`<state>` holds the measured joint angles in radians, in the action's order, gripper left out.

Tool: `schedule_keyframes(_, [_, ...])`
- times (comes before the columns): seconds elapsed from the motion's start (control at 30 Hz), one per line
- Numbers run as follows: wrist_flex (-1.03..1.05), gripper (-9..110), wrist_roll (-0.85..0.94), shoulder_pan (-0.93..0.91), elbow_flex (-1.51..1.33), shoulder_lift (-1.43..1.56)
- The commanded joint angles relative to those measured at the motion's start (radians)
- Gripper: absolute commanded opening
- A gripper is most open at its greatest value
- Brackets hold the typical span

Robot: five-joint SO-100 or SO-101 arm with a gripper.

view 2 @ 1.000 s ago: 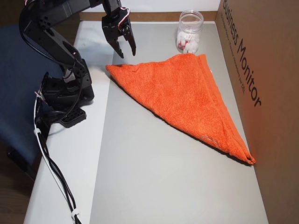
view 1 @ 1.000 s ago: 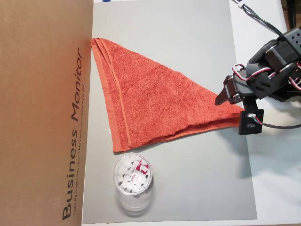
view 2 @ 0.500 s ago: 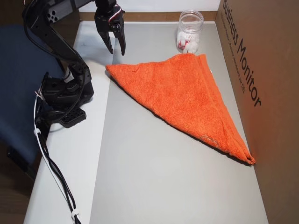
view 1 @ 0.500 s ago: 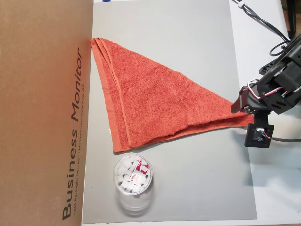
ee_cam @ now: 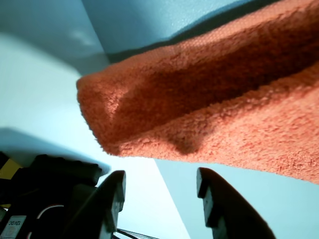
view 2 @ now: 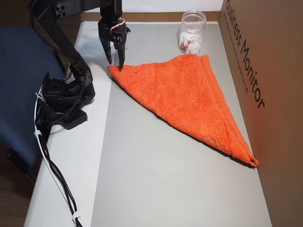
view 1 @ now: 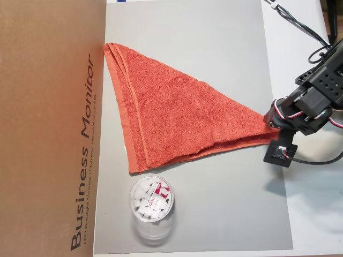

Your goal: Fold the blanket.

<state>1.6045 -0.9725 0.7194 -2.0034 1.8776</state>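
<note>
step: lining up on blanket [view 2: 189, 101] corner | gripper [view 2: 115, 60] fingers apart, corner tip just below, ungripped | next: descend, pinch 1 corner

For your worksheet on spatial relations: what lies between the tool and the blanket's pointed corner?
Nothing: in the wrist view only bare surface separates the open tool from the blanket corner; an overhead view agrees.

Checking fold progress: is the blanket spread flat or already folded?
Folded once, diagonally: the blanket lies as a triangle with doubled hem edges beside the cardboard box. The open claw hovers at its tip.
</note>
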Motion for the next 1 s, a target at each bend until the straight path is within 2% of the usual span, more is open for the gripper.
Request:
schedule_keyframes(0.0, [0.018,14,-0.017,0.0,0.06,-0.028])
schedule_keyframes(0.23, [0.054,14,-0.023,-0.02,0.071,-0.121])
schedule_keyframes(0.33, [0.04,14,-0.109,-0.02,0.081,-0.181])
schedule_keyframes(0.43, [-0.026,14,-0.206,-0.02,0.081,-0.236])
schedule_keyframes(0.57, [-0.11,14,-0.239,-0.02,0.08,-0.29])
schedule_keyframes(0.97, [-0.457,14,-0.247,-0.005,0.081,-0.382])
